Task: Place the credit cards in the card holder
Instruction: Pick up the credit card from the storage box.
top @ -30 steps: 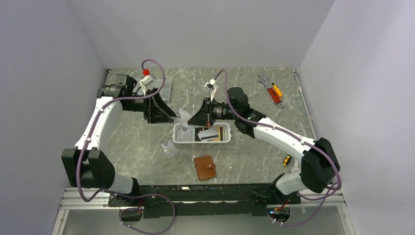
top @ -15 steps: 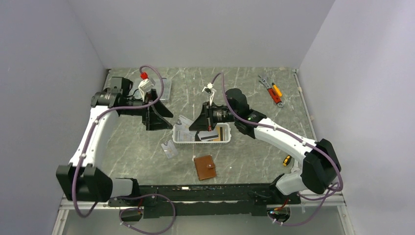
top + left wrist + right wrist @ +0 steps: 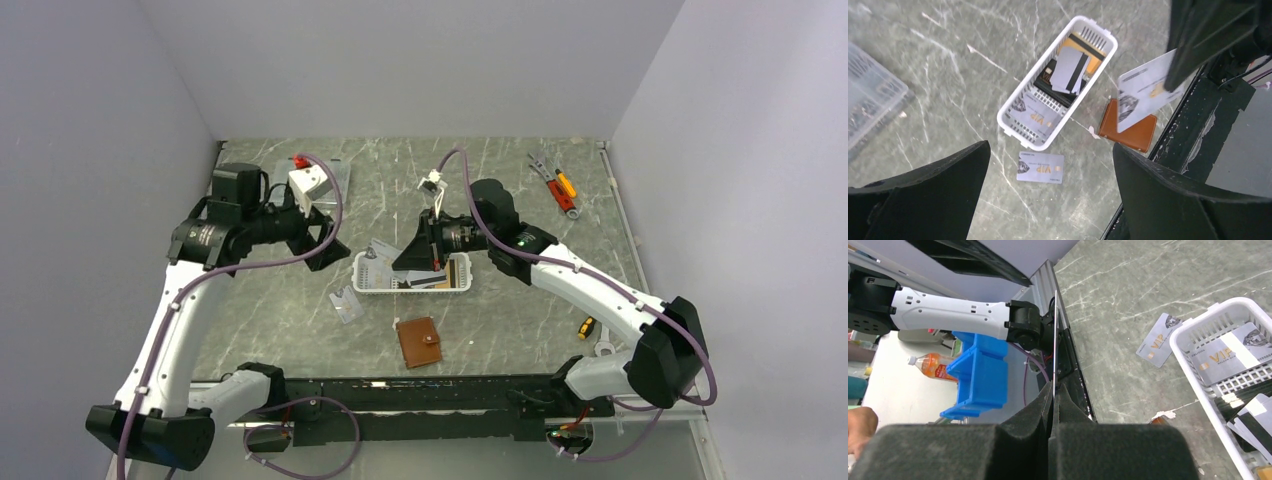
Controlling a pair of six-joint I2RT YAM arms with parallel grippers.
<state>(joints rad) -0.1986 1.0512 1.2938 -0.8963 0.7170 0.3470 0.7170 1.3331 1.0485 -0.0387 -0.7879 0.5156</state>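
Note:
My right gripper (image 3: 400, 263) (image 3: 1053, 396) is shut on a grey credit card (image 3: 1146, 94), held edge-on (image 3: 1054, 340) above the left end of the white basket (image 3: 412, 290). More credit cards lie in the basket (image 3: 1013, 107): a grey-white striped one (image 3: 1070, 70), a grey VIP one (image 3: 1040, 116) and black ones. Another grey VIP card (image 3: 1040, 167) (image 3: 346, 303) lies flat on the table left of the basket. The card holder (image 3: 419, 342) (image 3: 1135, 136), brown leather, lies folded near the front edge. My left gripper (image 3: 330, 240) (image 3: 1050, 148) hangs wide open and empty, left of the basket.
A clear compartment box (image 3: 336, 180) (image 3: 870, 107) sits at the back left. Hand tools (image 3: 555, 185) lie at the back right, and a small yellow tool (image 3: 586, 327) at the front right. Blue bins (image 3: 980, 375) stand beyond the table's front rail.
My left gripper has opened fully and stayed about where it was. The right gripper keeps its hold on the card and has shifted slightly.

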